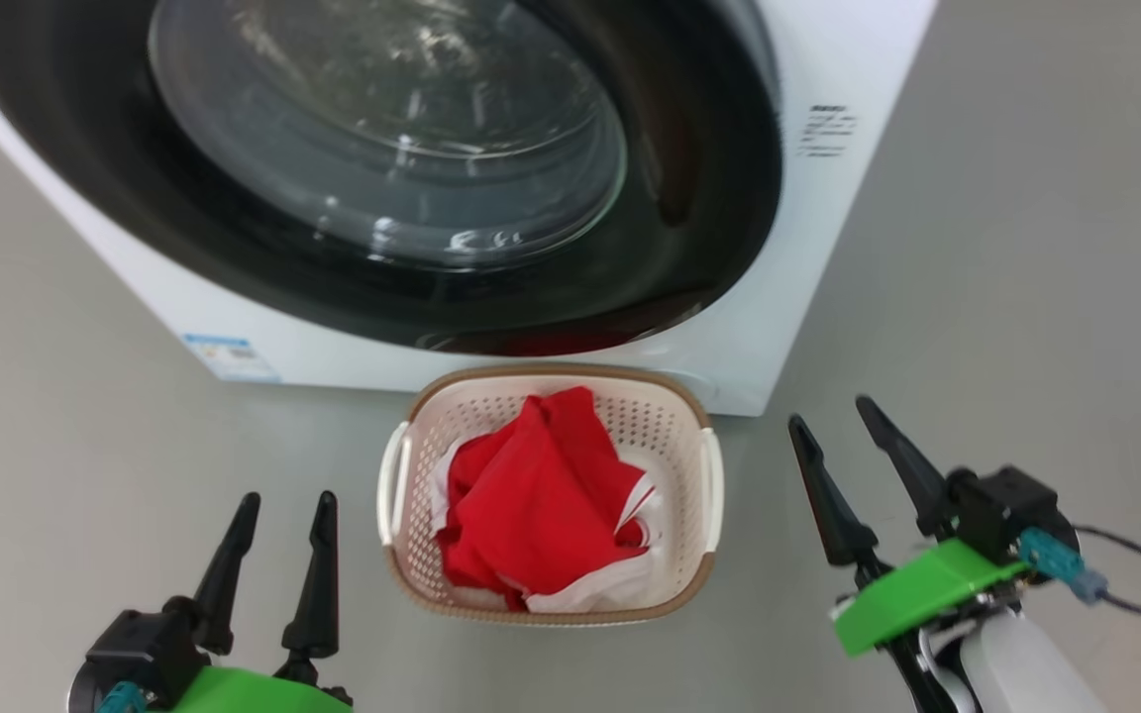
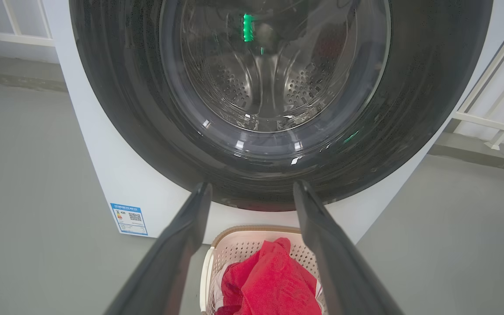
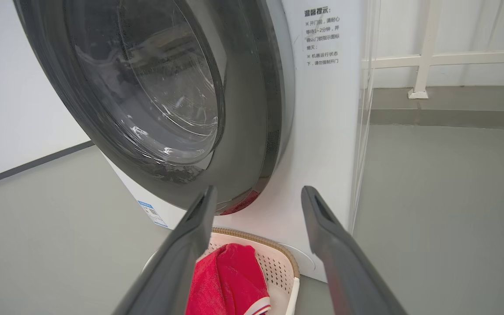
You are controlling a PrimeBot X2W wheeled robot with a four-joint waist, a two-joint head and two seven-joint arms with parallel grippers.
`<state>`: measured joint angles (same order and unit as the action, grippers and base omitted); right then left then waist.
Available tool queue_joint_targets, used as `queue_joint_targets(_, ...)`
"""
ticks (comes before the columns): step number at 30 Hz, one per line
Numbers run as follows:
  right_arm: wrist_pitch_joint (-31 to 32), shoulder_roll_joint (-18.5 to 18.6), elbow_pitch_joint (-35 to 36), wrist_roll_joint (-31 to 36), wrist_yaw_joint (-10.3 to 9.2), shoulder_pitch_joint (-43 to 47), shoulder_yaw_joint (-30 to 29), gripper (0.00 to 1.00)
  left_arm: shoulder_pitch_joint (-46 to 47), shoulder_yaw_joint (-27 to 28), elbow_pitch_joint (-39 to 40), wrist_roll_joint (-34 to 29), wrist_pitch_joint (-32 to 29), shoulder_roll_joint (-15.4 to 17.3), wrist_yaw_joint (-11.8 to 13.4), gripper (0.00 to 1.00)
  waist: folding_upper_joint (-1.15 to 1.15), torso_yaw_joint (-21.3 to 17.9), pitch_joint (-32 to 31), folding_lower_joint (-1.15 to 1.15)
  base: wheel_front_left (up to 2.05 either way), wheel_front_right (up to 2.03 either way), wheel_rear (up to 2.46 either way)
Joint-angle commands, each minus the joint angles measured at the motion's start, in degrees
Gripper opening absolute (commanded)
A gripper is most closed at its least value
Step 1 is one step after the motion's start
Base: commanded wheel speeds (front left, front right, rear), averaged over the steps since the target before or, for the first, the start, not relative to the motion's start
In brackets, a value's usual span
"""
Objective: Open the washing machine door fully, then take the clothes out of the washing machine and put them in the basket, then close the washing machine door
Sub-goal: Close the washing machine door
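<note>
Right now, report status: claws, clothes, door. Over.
Left claw open, empty. Right claw open, empty. Clothes in basket. Door looks shut; basket on floor before it.

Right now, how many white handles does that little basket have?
2: the left handle and the right handle, on opposite sides of the basket. None seems hidden.

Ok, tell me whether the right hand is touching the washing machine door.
Apart. In the head view the right hand hovers open over grey floor; the white corner of the washing machine lies between it and the door.
</note>
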<state>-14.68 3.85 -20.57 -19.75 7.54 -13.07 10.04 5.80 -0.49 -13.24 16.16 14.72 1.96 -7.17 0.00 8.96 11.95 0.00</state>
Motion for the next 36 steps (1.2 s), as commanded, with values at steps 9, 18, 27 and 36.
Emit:
queue_joint_targets(9,-0.32,0.22,3.1,0.47,-0.05,5.92,-2.0,1.0,-1.41,3.38,2.12,-1.24,0.28,1.03,-0.32,1.0,0.0,-4.98,-3.64,0.0,0.0,0.0,0.0)
queue_joint_targets(18,-0.32,1.28,4.29,0.86,-0.05,8.6,-4.63,1.0,-3.09,3.77,3.26,-1.34,0.28,1.61,-0.32,1.0,0.0,-7.66,-4.81,0.0,0.0,0.0,0.0)
queue_joint_targets(27,-0.32,1.72,5.22,1.04,-0.05,10.7,-6.43,1.0,-4.29,4.22,4.25,-1.24,0.28,2.18,-0.32,1.0,0.0,-8.85,-5.84,0.0,0.0,0.0,0.0)
queue_joint_targets(36,-0.32,1.0,6.25,1.21,-0.05,14.7,-8.95,1.0,-7.14,5.43,4.53,-1.41,0.28,2.43,-0.32,1.0,0.0,-9.41,-6.99,0.0,0.0,0.0,0.0)
